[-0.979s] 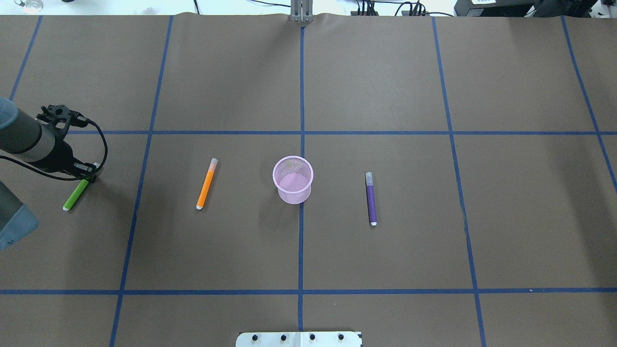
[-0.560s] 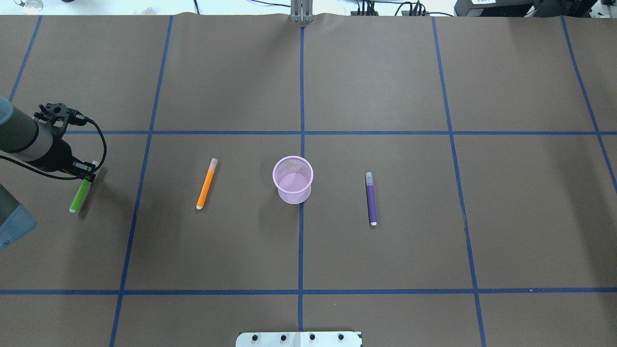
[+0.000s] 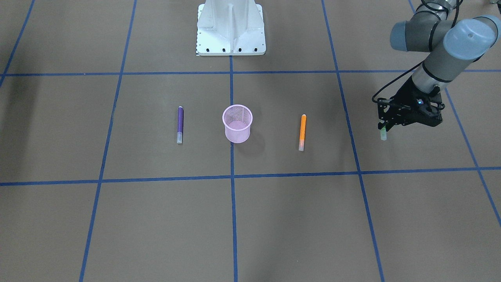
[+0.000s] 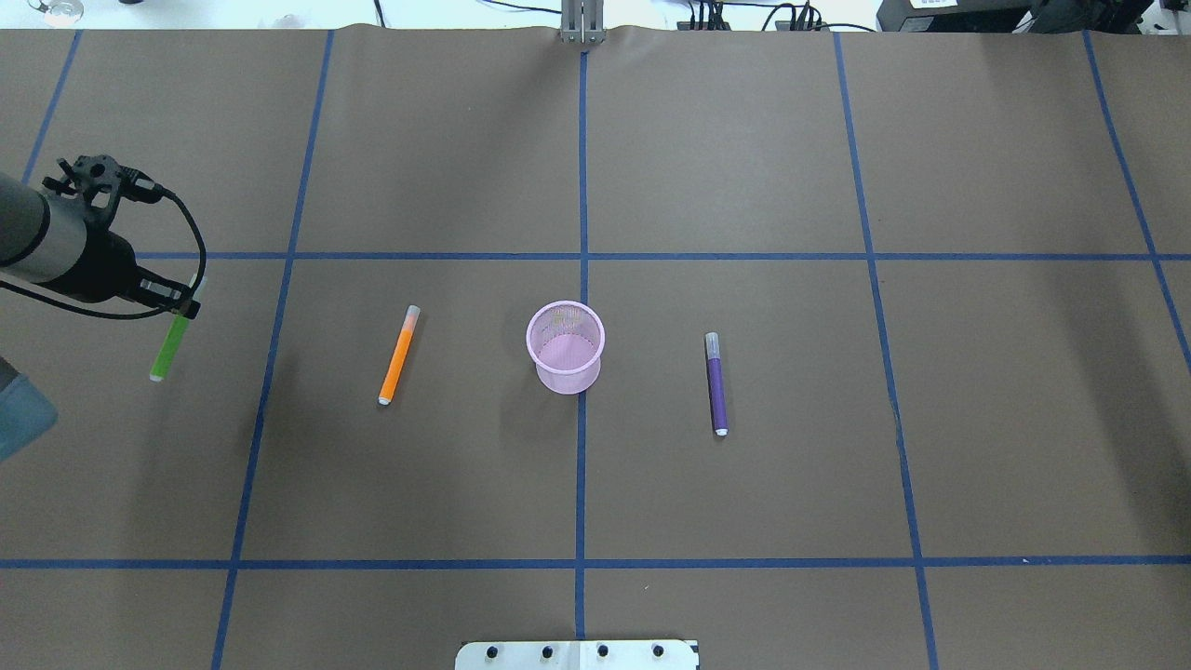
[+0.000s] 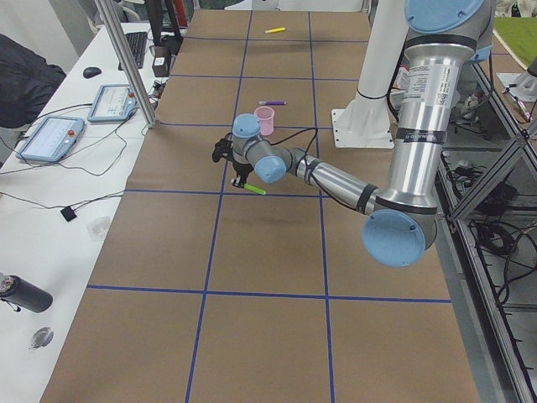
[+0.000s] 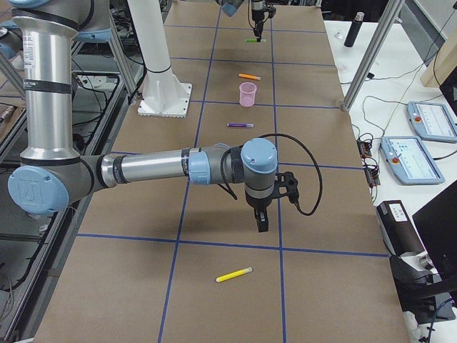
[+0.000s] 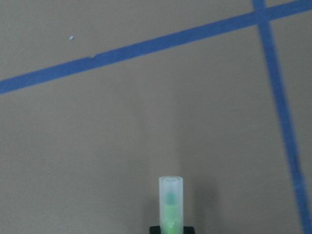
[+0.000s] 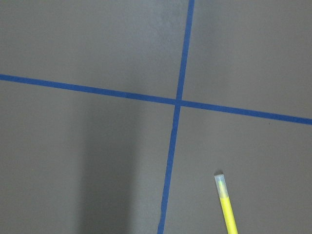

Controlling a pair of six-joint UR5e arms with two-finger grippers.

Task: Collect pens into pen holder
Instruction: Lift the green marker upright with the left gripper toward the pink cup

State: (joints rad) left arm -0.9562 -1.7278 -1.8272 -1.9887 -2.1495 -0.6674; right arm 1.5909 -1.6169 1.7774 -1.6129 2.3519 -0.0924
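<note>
Left claw [image 4: 182, 307] clamped on green pen [image 4: 167, 346], far left, off the table. Orange pen [image 4: 399, 355] lies flat, left of pink cup [image 4: 568, 377]. Cup upright, only its mesh floor visible inside. Purple pen [image 4: 715, 383] flat to its right. Right claw [image 6: 260, 221]: open, not gripping.

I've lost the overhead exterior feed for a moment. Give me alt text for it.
At the far left, the left tool grips the green pen by one end, raised off the brown table. The pink pen holder stands empty at centre, with the orange pen lying to its left and the purple pen to its right.
</note>
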